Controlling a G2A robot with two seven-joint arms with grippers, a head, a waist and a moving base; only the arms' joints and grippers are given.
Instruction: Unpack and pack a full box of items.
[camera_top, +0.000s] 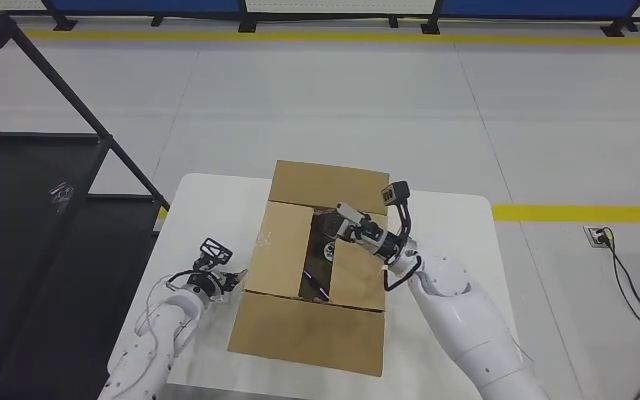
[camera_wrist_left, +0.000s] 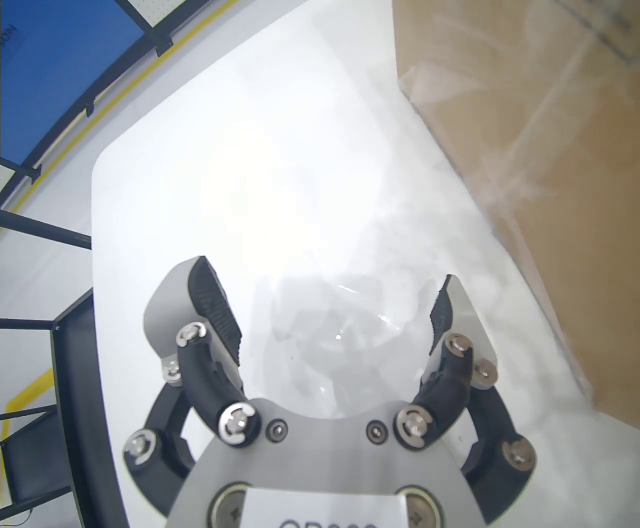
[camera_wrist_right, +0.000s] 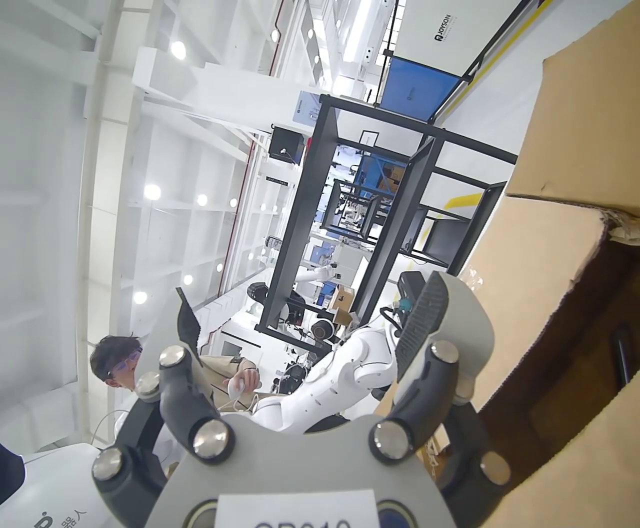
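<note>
box (camera_top: 310, 275) centred on table (camera_top: 215, 212), flaps ajar | slot (camera_top: 319, 255) runs near-to-far | right gripper (camera_top: 338, 225) spread wide at slot, your nearer arm; reach sideways and slightly up | left gripper (camera_top: 228, 282) spread, low beside box's left wall

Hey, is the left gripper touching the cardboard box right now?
Apart. The left wrist view shows a strip of bare white table between the open left gripper and the side of the cardboard box.

Overhead camera looks down; close wrist cameras share the box (camera_top: 310, 335), the right seemingly tilted roomward.
</note>
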